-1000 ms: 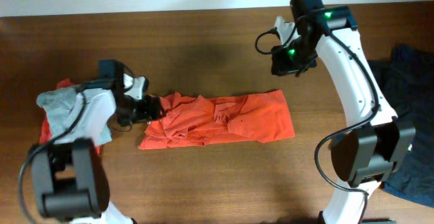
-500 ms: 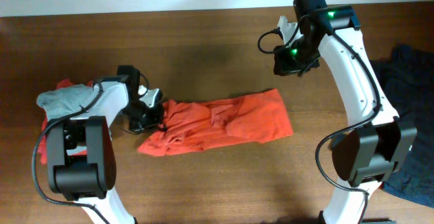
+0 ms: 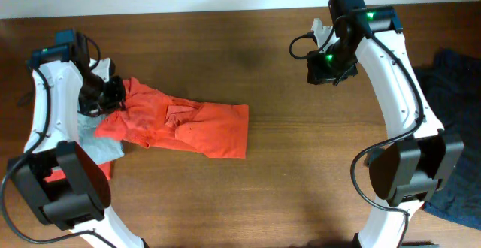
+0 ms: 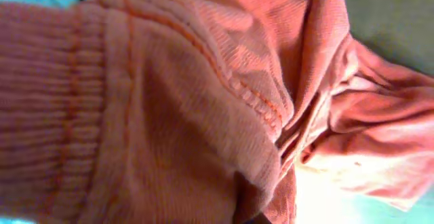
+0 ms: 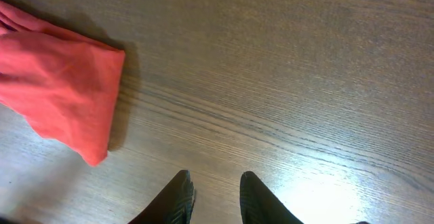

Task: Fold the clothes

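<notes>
The bright red-orange T-shirt [image 3: 184, 124] lies bunched in a long strip on the wooden table [image 3: 248, 195], drawn toward the left. My left gripper [image 3: 111, 98] is shut on its left end. In the left wrist view the ribbed red-orange cloth [image 4: 190, 102] fills the frame and hides the fingers. My right gripper [image 3: 328, 71] hovers at the back right, well apart from the shirt. In the right wrist view it [image 5: 217, 190] stands open over bare wood with nothing between its fingers, and the shirt's right end [image 5: 61, 95] shows at the left.
A grey garment [image 3: 105, 149] lies under the shirt's left end by the left arm's base. A dark navy garment [image 3: 458, 75] is heaped at the table's right edge beside the right arm's base [image 3: 409, 173].
My left gripper shut on the shirt's left end and pulled it left and back; the whole shirt slid left over the grey garment. The right arm barely moved.
</notes>
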{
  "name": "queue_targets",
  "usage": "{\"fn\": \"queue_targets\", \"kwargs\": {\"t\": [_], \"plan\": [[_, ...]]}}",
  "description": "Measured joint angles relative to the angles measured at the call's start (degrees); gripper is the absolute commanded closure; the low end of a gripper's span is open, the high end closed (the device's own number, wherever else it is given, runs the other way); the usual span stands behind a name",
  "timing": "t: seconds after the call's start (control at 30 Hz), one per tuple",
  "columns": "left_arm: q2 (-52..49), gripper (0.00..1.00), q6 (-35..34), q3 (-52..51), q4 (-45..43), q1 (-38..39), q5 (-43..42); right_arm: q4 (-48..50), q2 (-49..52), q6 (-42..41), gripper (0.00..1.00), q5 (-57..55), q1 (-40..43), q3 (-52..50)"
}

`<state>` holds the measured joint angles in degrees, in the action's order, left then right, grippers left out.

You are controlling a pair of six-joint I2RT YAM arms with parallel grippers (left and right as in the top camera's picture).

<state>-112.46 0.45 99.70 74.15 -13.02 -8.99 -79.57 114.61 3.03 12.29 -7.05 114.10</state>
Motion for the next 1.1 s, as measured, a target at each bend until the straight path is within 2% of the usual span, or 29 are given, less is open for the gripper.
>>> {"fn": "queue_targets", "kwargs": {"t": [0.07,0.23,0.57,0.7,0.8,1.0,1.1], "plan": [[0.11,1.00,0.00,0.98,1.11,1.81,-0.44,-0.17,0.00,0.00,0.71,-0.20,0.00,0.00],[0.17,1.00,-0.50,1.11,1.90,13.53,-0.35,-1.46,-0.02,-0.02,0.71,-0.39,0.00,0.00],[0.17,0.98,-8.44,1.14,1.29,34.16,11.41,-2.60,-0.02,-0.02,0.71,-0.39,0.00,0.00],[0.17,0.96,-10.12,1.14,-0.26,39.12,13.75,-2.62,0.00,0.00,0.71,-0.39,0.00,0.00],[0.17,0.87,-10.78,1.14,-1.14,41.81,14.21,-2.73,-0.02,-0.02,0.71,-0.39,0.00,0.00],[0.17,0.85,-11.04,1.14,-1.79,44.76,12.74,-2.75,0.00,0.02,0.70,-0.39,0.00,0.00],[0.17,0.72,-11.23,1.14,-2.45,45.97,7.41,-2.75,-0.02,-0.04,0.70,-0.39,0.00,0.00]]}}
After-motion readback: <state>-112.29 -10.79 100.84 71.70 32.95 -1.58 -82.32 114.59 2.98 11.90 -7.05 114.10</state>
